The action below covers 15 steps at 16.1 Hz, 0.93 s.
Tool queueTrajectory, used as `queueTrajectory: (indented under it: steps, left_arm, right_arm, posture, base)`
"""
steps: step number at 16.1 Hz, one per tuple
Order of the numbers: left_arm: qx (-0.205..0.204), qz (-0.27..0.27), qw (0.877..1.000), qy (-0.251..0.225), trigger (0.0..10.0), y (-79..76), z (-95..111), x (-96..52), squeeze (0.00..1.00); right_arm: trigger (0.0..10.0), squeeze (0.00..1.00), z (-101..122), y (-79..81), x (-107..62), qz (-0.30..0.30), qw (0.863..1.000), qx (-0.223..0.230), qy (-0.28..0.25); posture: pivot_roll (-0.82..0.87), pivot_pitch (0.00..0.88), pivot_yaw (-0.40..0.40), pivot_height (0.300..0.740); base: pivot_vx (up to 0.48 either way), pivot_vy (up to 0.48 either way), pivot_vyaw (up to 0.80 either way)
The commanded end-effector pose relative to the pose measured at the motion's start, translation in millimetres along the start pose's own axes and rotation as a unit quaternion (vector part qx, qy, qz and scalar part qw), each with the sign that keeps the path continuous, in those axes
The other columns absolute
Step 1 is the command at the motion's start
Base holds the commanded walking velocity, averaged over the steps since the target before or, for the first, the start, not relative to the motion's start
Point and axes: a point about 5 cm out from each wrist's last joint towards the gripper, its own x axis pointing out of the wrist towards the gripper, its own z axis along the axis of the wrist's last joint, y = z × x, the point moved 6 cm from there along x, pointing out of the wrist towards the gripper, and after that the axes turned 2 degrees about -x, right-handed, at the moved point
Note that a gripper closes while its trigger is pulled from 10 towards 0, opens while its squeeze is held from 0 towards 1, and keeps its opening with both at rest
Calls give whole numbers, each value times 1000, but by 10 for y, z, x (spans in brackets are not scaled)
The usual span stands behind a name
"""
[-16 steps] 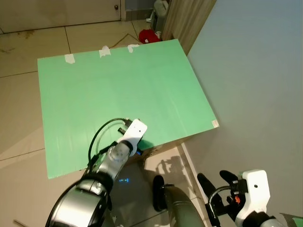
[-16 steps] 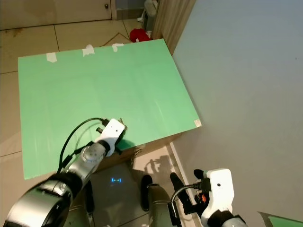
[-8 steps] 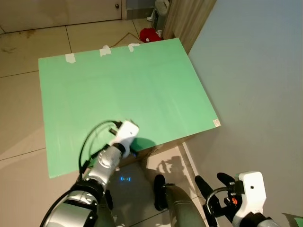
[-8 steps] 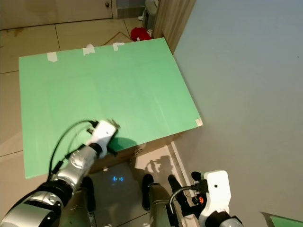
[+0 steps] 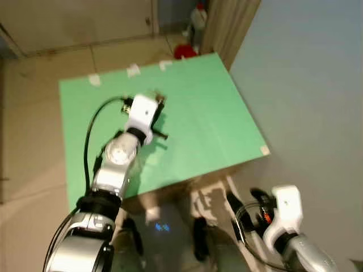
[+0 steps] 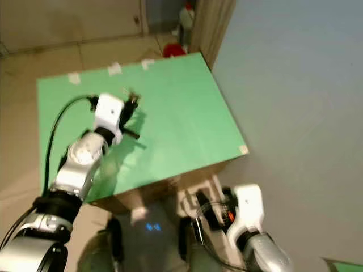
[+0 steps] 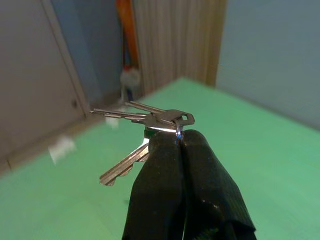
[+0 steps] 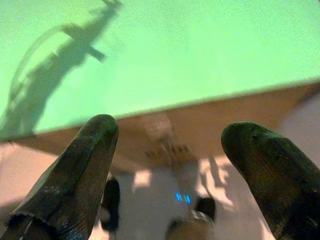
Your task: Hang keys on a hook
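Observation:
A bunch of silver keys (image 7: 150, 120) on a ring is pinched between the tips of my left gripper (image 7: 178, 137), which is shut on the ring. In the head views that gripper (image 5: 157, 107) is raised over the middle of the green table top (image 5: 210, 107), with the keys (image 5: 159, 97) sticking out past its tip and its shadow on the green surface. My right gripper (image 8: 170, 135) stands open and holds nothing. It hangs higher than the table top, off the table's near right corner (image 5: 245, 205), above the floor.
The table is a cardboard box with a green top, taped at its far edge. A blue-grey wall (image 5: 306, 85) runs along the right. A red object (image 5: 182, 51) and a ribbed wooden panel (image 5: 227, 22) lie beyond the far corner, with tiled floor on the left.
My left arm has risen from the table's near edge and reached forward over the table with the keys. The head camera has shifted and the picture is blurred. The right gripper stays raised.

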Motion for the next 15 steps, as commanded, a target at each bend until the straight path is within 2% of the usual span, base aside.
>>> queueTrajectory:
  steps: [1,3,4,5,6,8,9,12,14,15]
  left_arm:
    - [-5,-19,1000,7,0,-84,-32,-43,0]
    - [8,-7,999,-42,0,-51,207,-116,0]
    - [7,-4,999,-49,0,-43,241,-126,0]
    - [-3,5,998,-69,0,-28,342,-136,0]
    - [-1,4,997,-75,0,-41,385,-136,0]
    - [14,-15,997,-78,0,-110,443,-132,0]
    - [13,-15,997,-77,0,-109,442,-131,0]
    - [11,7,999,-38,0,-16,259,-161,0]
    - [-17,10,1000,11,0,-7,-2,-267,0]
    - [-55,18,996,64,0,-21,-307,-437,0]
  right_arm:
    - [10000,0,-96,-20,27,-4,1000,0,11]
    - [10000,0,-13,-16,206,1,1000,-3,-10]
    - [10000,0,-6,-13,220,2,1000,-4,-12]
    - [10000,0,29,-22,309,5,1000,-6,-21]
    - [10000,0,64,-28,359,6,1000,-4,-29]
    - [10000,0,283,8,490,18,998,-6,-64]
    - [10000,0,308,13,500,19,997,-7,-68]
    - [10000,0,327,-53,533,16,997,-15,-73]
    - [10000,0,314,-70,540,12,997,-15,-74]
    - [10000,0,295,-93,548,2,997,-10,-76]
  posture:
    - [-185,155,-38,740]
    - [-149,113,-28,740]
    - [-149,113,-28,740]
    - [-116,60,-15,740]
    - [-111,49,-12,740]
    - [-110,31,-12,740]
    - [-110,31,-12,740]
    - [-112,5,-12,740]
    - [-111,0,-8,740]
    - [-106,0,1,740]
  base:
    - [0,0,0]
    - [0,0,0]
    - [0,0,0]
    - [0,0,0]
    - [0,0,0]
    - [0,0,0]
    - [0,0,0]
    - [0,0,0]
    - [0,0,0]
    - [0,0,0]
